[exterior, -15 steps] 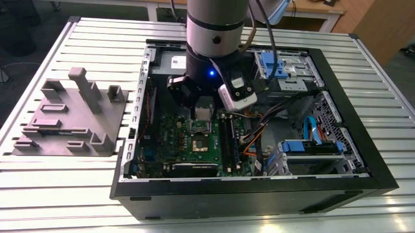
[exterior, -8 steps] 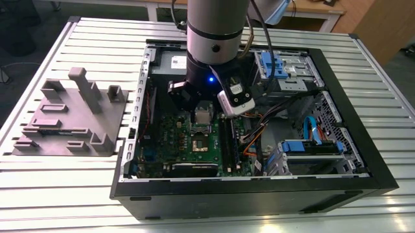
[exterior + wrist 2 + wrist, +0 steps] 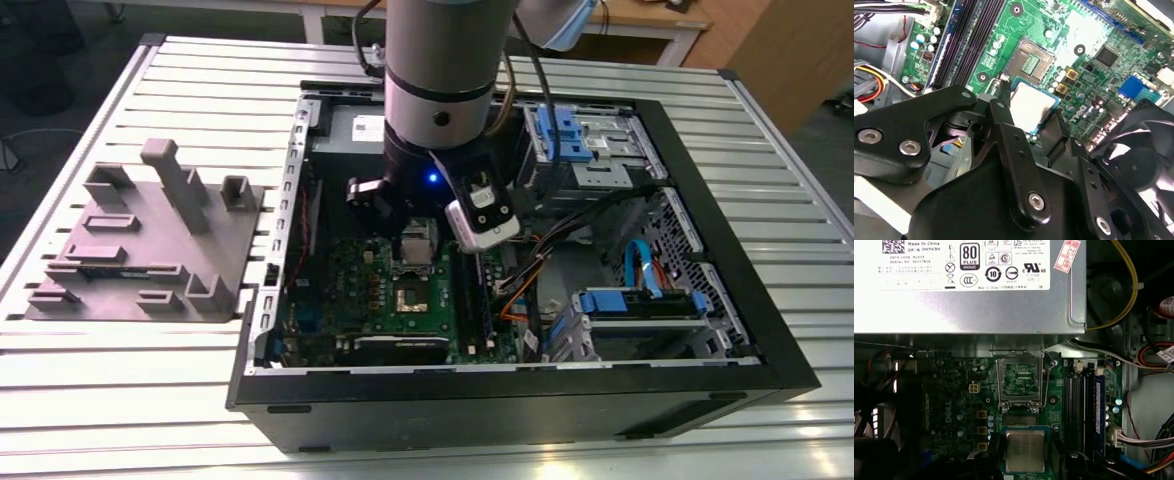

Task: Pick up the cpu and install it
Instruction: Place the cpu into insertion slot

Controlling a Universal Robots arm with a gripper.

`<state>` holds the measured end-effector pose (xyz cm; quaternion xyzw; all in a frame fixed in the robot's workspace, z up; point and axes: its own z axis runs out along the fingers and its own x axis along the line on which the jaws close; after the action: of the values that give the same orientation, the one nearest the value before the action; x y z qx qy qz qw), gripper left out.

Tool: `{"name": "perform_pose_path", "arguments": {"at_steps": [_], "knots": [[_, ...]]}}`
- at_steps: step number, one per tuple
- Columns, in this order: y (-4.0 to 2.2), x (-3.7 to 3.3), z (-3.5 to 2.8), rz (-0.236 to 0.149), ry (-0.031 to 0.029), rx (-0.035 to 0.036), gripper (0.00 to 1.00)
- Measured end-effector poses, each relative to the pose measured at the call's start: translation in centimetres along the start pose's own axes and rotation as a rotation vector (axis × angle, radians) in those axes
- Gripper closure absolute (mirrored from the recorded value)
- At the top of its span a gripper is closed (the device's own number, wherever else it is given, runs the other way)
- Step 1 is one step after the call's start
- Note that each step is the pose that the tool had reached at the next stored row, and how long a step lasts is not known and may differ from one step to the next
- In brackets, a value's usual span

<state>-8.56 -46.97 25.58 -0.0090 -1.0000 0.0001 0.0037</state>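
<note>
The cpu [image 3: 1033, 104], a small square chip with a silvery top and pale rim, hangs between my black fingers [image 3: 1004, 117], a little above the green motherboard [image 3: 1054, 30]. My gripper [image 3: 1030, 112] is shut on the cpu. In the first wrist view the cpu [image 3: 1025, 450] sits just short of the open socket [image 3: 1019, 381], whose metal frame surrounds a dark centre. The exterior view shows my gripper [image 3: 418, 243] low inside the open computer case, with the socket [image 3: 407, 297] close below it.
A big grey power supply box with a white label [image 3: 969, 290] borders the board past the socket. Memory slots [image 3: 1081, 400] and coloured cables [image 3: 1149, 440] flank it. A black fan [image 3: 1141, 150] stands near. Drive cages with blue parts [image 3: 587, 140] and a grey fixture [image 3: 147, 240] stand aside.
</note>
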Motion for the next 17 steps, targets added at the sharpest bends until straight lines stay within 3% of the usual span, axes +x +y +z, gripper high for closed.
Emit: {"name": "perform_pose_path", "arguments": {"at_steps": [10,17], "knots": [[0.00,-0.01,1.78,0.000,0.0000,0.0001,0.53],[0.00,-0.01,1.81,0.000,0.0000,0.0001,0.53]]}}
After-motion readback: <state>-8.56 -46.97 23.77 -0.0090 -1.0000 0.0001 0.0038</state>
